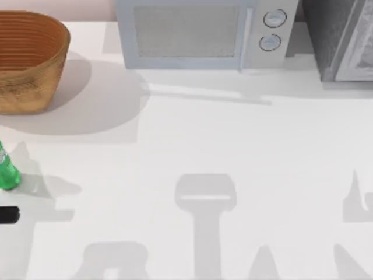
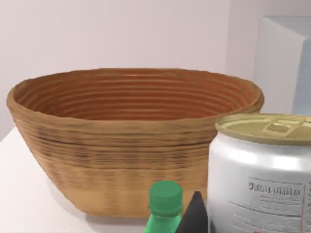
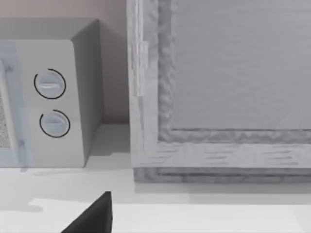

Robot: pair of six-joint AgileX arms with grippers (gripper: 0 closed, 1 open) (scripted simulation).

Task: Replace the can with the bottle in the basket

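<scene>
The basket [image 1: 26, 61] is a round orange-brown wicker bowl at the table's far left; the ribbed inside that I can see of the basket [image 2: 136, 111] holds nothing. The green bottle [image 1: 7, 172] stands upright at the left edge, in front of the basket, and its cap [image 2: 165, 196] shows low in the left wrist view. The white can [image 2: 265, 179] with a dull gold top stands upright, very close to the left wrist camera. A dark part of my left gripper [image 2: 194, 216] sits right beside it, between can and bottle. The left gripper [image 1: 9, 214] is at the left edge, nearer than the bottle.
A grey microwave [image 1: 204, 32] stands along the back edge, with a second grey appliance [image 1: 344, 38] at the back right. My right gripper [image 3: 92, 216] faces these two, parked. Arm shadows fall across the near half of the white table [image 1: 233, 146].
</scene>
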